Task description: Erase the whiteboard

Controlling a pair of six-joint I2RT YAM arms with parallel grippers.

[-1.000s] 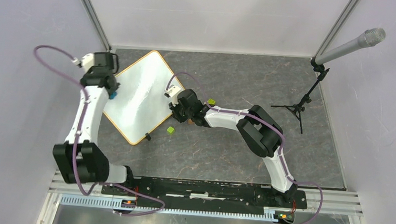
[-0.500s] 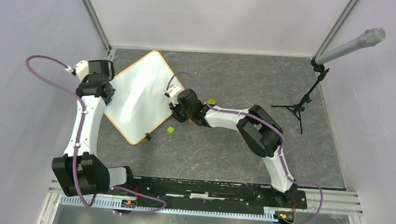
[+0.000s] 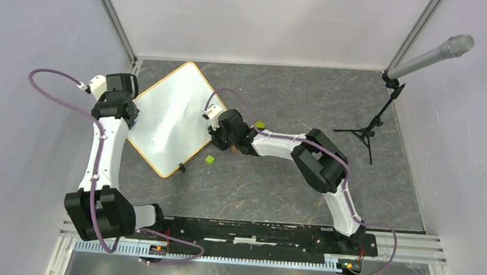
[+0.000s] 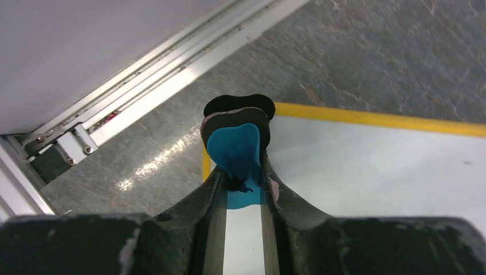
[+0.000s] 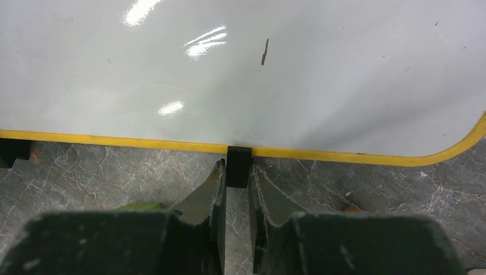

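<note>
Left gripper (image 4: 240, 177): clamps blue soft eraser pad (image 4: 238, 146), white yellow-rimmed whiteboard (image 4: 372, 172) beneath my jaws | Right gripper (image 5: 238, 175): clamps small black plastic clip (image 5: 238, 159) between my tips.

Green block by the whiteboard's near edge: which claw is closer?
Right. The right claw grips a clip on the whiteboard, just beyond the green block; the left claw, holding a blue eraser, is across the board.

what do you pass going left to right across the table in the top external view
left gripper, large white rectangular whiteboard with orange-tan rim, farther small lime-green cube, black microphone tripod
</note>
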